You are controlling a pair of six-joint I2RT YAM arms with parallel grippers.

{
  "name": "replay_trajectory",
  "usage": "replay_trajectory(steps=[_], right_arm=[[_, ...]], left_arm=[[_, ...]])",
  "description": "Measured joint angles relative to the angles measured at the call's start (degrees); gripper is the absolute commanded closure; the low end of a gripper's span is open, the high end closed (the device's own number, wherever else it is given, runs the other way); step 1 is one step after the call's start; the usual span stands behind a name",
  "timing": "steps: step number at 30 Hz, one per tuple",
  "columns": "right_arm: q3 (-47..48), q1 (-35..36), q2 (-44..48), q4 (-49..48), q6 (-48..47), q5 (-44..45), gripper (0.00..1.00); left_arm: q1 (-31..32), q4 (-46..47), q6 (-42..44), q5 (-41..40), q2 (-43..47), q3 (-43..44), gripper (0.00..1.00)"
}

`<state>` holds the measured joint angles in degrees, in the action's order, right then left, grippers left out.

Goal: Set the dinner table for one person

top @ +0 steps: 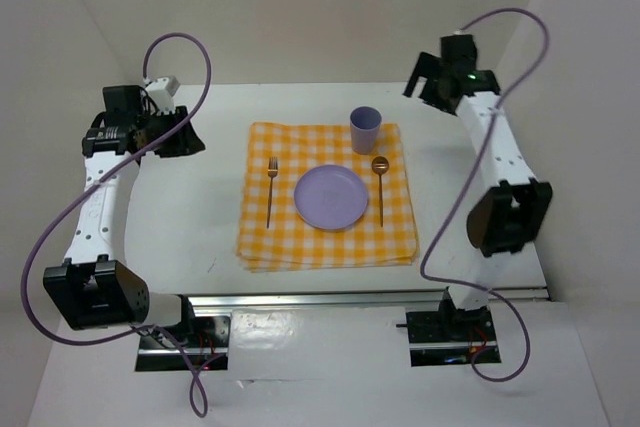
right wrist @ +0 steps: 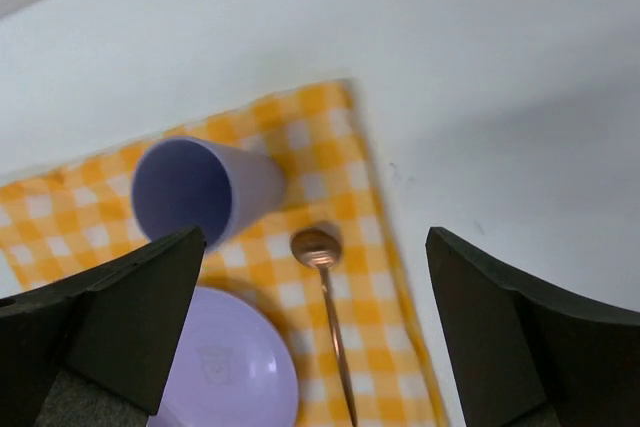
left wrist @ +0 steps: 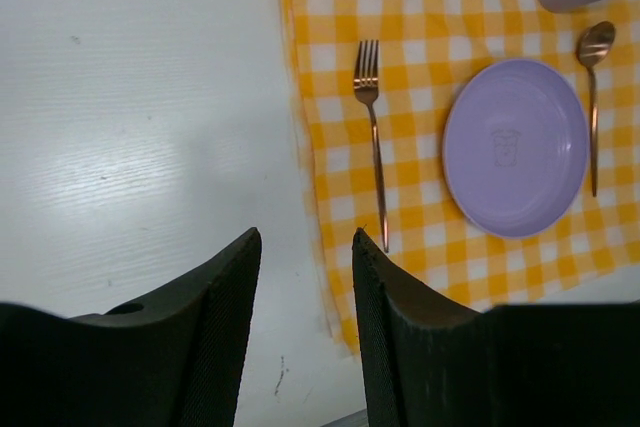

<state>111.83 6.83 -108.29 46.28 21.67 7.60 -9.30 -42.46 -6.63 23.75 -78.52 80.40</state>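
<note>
On the white dinner table [top: 200,207] lies a yellow-and-white checked cloth [top: 330,237]. A lilac plate [top: 331,196] sits at its middle, with a copper fork [top: 271,190] to its left and a copper spoon [top: 380,187] to its right. A lilac cup [top: 365,130] stands upright at the cloth's far edge. My left gripper [top: 185,137] hovers left of the cloth, open and empty [left wrist: 306,237], above the bare table. Over the table's far right, my right gripper [top: 422,79] is wide open and empty [right wrist: 315,237], looking down on the cup [right wrist: 210,187] and spoon [right wrist: 330,317].
A metal rail [top: 370,299] runs along the table's near edge, with both arm bases below it. White walls close in the back and both sides. Purple cables [top: 60,227] loop beside each arm.
</note>
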Motion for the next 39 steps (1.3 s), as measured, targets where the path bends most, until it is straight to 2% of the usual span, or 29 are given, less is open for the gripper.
replay_trajectory(steps=[4, 7, 10, 13, 18, 28, 39], right_arm=[[-18.7, -9.2, 20.7, -2.6, 2.9, -3.0, 0.00], [-30.8, -11.0, 33.1, -2.5, 4.6, -5.0, 0.00], [-39.9, -10.0, 40.4, -1.2, 5.9, -7.0, 0.00], [-44.9, -9.8, 43.7, 1.7, 6.8, -8.3, 0.00], [-46.8, -9.8, 48.5, 6.5, 7.2, -9.5, 0.00], [-47.7, -9.8, 59.6, 10.9, 6.8, -11.6, 0.00], [-47.7, -9.8, 61.7, 15.1, 6.3, -11.7, 0.00]], left_arm=[[0.0, -0.7, 3.3, -6.8, 2.1, -0.3, 0.51], [-0.4, -1.1, 5.9, -13.8, 4.6, -2.6, 0.51], [-1.5, -1.7, 9.5, -19.8, 8.1, -7.4, 0.51], [-3.3, -2.8, 12.2, -23.2, 10.7, -11.8, 0.51], [-6.1, -6.4, 15.3, -25.1, 13.4, -15.6, 0.51], [-6.2, -10.7, 17.5, -23.9, 25.3, -17.5, 0.51], [-6.2, -14.3, 18.8, -23.9, 28.7, -18.3, 0.51]])
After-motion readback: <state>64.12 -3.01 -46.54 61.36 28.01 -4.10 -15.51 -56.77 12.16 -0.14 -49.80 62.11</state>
